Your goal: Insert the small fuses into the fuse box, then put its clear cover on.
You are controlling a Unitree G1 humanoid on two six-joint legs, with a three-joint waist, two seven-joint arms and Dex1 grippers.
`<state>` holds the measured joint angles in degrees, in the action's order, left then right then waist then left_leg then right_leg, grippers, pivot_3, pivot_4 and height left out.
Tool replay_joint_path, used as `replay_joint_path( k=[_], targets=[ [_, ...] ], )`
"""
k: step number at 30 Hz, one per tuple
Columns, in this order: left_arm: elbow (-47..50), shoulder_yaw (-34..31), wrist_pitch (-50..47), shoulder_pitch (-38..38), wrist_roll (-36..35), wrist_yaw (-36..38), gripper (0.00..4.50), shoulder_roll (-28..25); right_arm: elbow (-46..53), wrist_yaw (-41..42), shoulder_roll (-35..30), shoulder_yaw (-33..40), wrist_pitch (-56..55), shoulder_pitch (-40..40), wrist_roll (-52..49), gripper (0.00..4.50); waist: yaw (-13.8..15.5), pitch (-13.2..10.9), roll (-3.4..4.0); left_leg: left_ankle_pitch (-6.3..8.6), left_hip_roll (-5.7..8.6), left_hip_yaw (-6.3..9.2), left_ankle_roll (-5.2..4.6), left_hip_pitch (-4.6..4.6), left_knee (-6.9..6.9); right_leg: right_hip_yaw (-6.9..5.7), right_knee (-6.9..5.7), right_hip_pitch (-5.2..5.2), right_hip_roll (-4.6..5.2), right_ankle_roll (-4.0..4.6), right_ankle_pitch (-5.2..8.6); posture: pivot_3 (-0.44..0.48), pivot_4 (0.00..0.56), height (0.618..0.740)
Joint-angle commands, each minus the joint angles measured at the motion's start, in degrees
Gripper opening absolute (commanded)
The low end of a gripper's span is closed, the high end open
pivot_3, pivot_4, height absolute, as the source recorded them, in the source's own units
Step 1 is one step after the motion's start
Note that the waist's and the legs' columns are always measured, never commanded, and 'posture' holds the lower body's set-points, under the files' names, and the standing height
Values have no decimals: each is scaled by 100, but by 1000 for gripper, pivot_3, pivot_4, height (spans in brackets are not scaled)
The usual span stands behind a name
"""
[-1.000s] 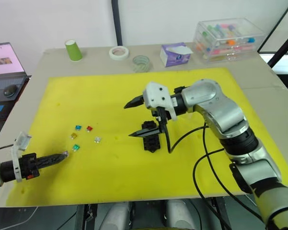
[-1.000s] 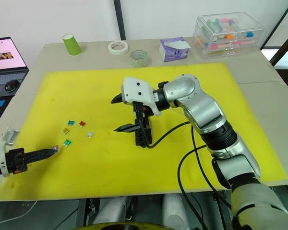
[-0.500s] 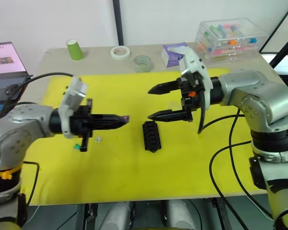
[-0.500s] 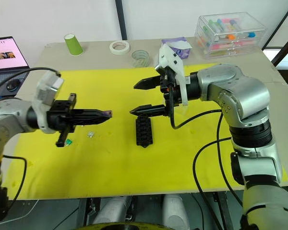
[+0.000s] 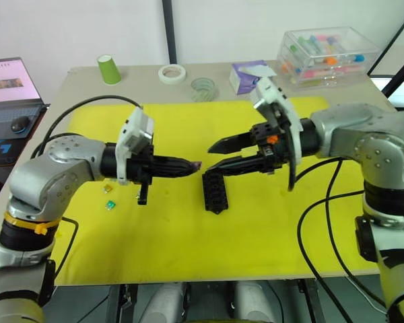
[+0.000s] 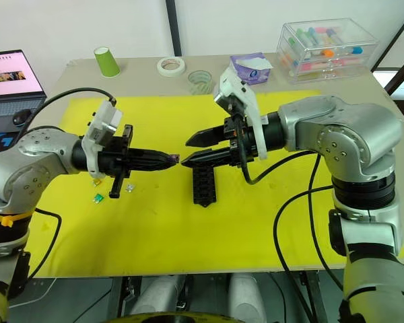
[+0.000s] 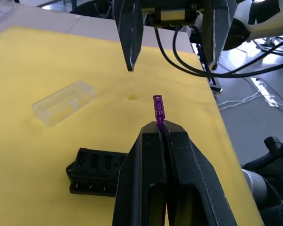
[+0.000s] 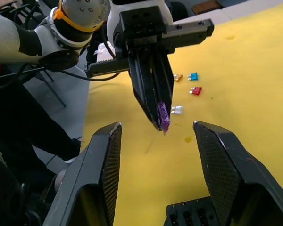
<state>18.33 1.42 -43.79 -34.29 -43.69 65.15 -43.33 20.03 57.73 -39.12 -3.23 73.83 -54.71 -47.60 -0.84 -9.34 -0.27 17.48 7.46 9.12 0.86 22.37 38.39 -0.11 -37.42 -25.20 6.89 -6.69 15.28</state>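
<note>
What moved: My left gripper [image 6: 172, 159] has come further toward the middle of the frame since half a second ago. My right gripper [image 6: 186, 149] has moved a little. Now the two tips almost meet, just above the top end of the fuse box [image 6: 203, 184].

Left gripper: My two fingers are squeezed tight on a tiny purple fuse [image 7: 158, 107]. It sticks out past my fingertips, pointing at my other gripper.

Right gripper: My fingers are partly open and hold nothing. In the right wrist view the purple fuse sits between them, but they do not touch it.

Fuse box: It lies flat on the yellow mat [image 6: 269, 222], in the middle of the frame, under my right gripper. Its slots face up. I see no fuse in the slots that show.

Other fuses: A green fuse [image 6: 98, 197] and a few more lie on the mat at the middle left, behind my left arm.

Clear cover: In the left wrist view the clear cover [image 7: 63, 102] lies on the mat near the fuse box, not on it.

What this means: I think I am about to pass the purple fuse from left to right, or bring it down to a slot. The job is already under way. The fuse is very small, so it could slip and fall.
</note>
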Motion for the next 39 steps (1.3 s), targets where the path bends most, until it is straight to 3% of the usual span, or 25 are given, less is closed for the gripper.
replay_joint_path(
  k=[1, 3, 5, 9, 23, 27, 35, 39],
  targets=[
    [29, 14, 183, -155, 92, 11, 0, 73, 99, -152, 105, -86, -45, -115, -74, 2483, -1, 0, 0, 0, 0, 0, 0, 0, 0, 0, -1, 0, 0, 0, 0, 0, 150, 740],
    [16, 31, 198, -182, 132, 5, 0, 119, 55, -189, 129, -126, -57, -115, -81, 2483, -3, 0, 0, 0, 0, 0, 0, 0, 1, 0, -1, 0, 0, 0, 0, 0, 150, 740],
    [14, 46, 217, -198, 171, 9, 0, 150, 23, -209, 138, -170, -92, -104, -57, 2125, -1, 0, 0, 0, 0, 0, 0, 0, 1, 0, -1, 0, 0, 0, 0, 0, 150, 740],
    [12, 49, 228, -202, 215, 31, 0, 175, 2, -227, 130, -227, -129, -97, -54, 883, -3, 0, 0, 0, 0, 0, 0, 0, 2, -1, -1, 0, -1, 0, 0, 0, 150, 740],
    [-31, 86, 268, -223, 311, 97, 0, 174, -25, -225, 137, -295, -217, -75, -64, 883, -6, 0, 0, 0, 0, 1, 0, 0, 2, -1, -1, 0, -1, 0, 0, 0, 150, 740],
    [-41, 81, 275, -222, 332, 96, 0, 175, -2, -185, 104, -350, -278, -55, -44, 10, 0, 0, 0, 0, 0, 1, 0, 0, 2, -1, -1, 0, -1, 0, 0, 0, 150, 740],
    [-42, 98, 279, -211, 361, 67, 0, 172, 34, -108, -16, -542, -474, -42, 117, 10, -3, 0, 0, 0, 0, 1, 0, 0, 3, -1, -1, 0, -1, 0, 0, 0, 150, 740],
    [-41, 260, 323, 56, 858, -40, 0, -204, 192, 280, -468, -941, -1232, 96, 675, 10, -6, 0, 0, 0, 0, 1, 0, 0, 3, -1, -1, 0, -1, 0, 0, 0, 150, 740]
  ],
)
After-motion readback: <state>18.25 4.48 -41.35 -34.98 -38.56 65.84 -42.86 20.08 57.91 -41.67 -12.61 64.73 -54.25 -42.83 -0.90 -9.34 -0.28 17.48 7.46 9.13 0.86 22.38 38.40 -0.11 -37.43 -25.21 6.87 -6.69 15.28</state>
